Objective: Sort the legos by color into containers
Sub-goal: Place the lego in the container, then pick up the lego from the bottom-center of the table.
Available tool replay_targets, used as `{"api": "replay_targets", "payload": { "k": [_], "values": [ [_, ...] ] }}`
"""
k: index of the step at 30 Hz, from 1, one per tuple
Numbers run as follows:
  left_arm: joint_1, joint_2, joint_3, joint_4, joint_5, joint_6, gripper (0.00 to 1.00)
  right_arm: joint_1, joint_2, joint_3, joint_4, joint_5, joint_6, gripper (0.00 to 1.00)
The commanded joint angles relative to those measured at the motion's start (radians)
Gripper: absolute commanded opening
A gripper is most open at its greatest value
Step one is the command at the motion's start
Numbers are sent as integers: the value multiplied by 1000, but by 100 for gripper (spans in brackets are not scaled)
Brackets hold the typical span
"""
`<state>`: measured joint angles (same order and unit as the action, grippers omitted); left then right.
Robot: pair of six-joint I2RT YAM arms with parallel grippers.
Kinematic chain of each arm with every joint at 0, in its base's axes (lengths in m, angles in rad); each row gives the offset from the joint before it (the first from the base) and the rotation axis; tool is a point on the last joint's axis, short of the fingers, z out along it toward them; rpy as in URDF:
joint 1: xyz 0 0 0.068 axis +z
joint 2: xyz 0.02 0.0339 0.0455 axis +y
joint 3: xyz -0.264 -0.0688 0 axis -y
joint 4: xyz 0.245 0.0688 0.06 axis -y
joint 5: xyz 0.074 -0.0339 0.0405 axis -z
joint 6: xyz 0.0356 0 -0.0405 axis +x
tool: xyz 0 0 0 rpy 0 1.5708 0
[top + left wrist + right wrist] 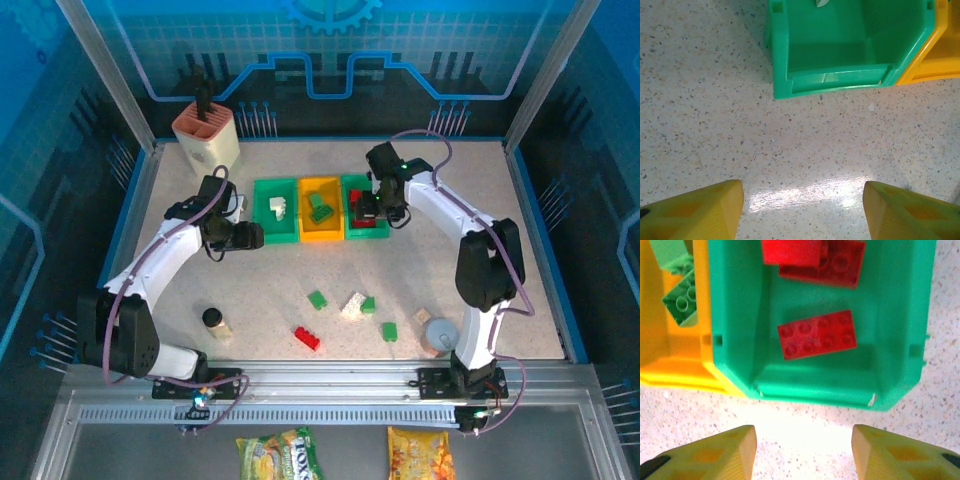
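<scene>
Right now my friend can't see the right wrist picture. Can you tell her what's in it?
A green bin holds red bricks, seen from just above. Right beside it on the left, a yellow bin holds green bricks. At the bottom, the open, empty tool hangs over the speckled table.

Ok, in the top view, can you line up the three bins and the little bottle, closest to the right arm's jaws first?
1. Right green bin, holding red bricks, by the jaws.
2. Yellow bin, middle.
3. Left green bin, holding a white brick.
4. Black-capped bottle, front left.
</scene>
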<state>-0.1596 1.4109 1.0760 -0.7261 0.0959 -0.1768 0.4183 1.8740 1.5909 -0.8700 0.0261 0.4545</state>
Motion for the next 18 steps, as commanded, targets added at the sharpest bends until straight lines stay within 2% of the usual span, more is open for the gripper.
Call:
{"api": "replay_targets", "payload": {
  "k": [1,11,18],
  "values": [
    [10,11,-14,4,39,9,65,40,-70,-52,-32,20,-12,54],
    [9,23,-13,7,45,8,65,165,-190,-209,-102,61,-80,53],
    [9,21,-11,5,36,10,65,279,-239,-270,-124,61,-258,56]
  ]
}}
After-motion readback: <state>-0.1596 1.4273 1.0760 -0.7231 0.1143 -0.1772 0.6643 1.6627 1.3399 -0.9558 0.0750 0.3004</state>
